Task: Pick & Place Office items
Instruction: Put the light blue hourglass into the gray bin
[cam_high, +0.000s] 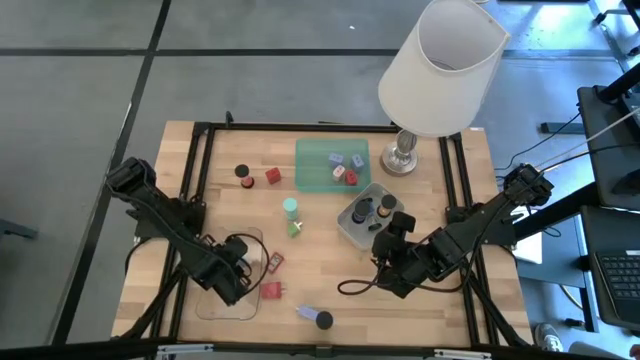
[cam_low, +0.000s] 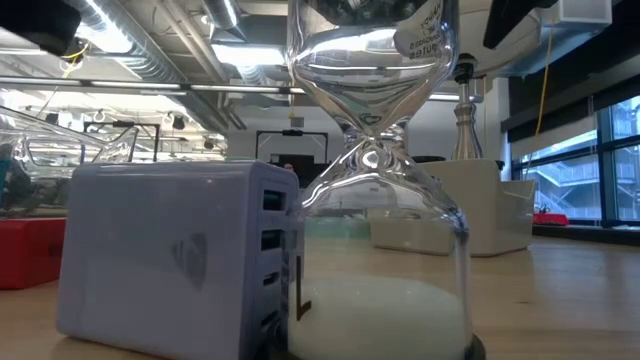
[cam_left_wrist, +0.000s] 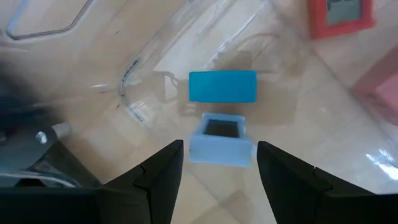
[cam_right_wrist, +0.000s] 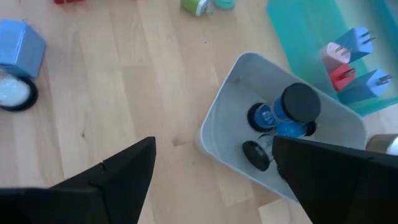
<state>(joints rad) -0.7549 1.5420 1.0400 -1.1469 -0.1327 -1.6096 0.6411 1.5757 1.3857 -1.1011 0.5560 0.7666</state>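
Note:
My left gripper (cam_left_wrist: 220, 147) (cam_high: 243, 268) points down over a clear tray (cam_high: 222, 300) at the near left and stands open. A pale blue-grey piece (cam_left_wrist: 220, 144) lies on the tray floor between its fingertips, with a narrow gap on each side. A teal block (cam_left_wrist: 222, 86) lies just beyond it. My right gripper (cam_right_wrist: 214, 149) (cam_high: 388, 248) hangs open above the near edge of a grey tray (cam_right_wrist: 214, 134) that holds black caps (cam_right_wrist: 301, 102) and blue pieces. Loose on the table are a black cap (cam_high: 241, 172), a red block (cam_high: 273, 176) and a teal disc (cam_high: 290, 207).
A green tray (cam_high: 312, 165) at the far middle holds blue and red pieces. The white-shaded lamp (cam_high: 440, 65) stands at the far right. A red-framed timer and a red block lie beside the clear tray. A pale block (cam_low: 170, 260) and an hourglass (cam_low: 375, 200) sit near the front edge.

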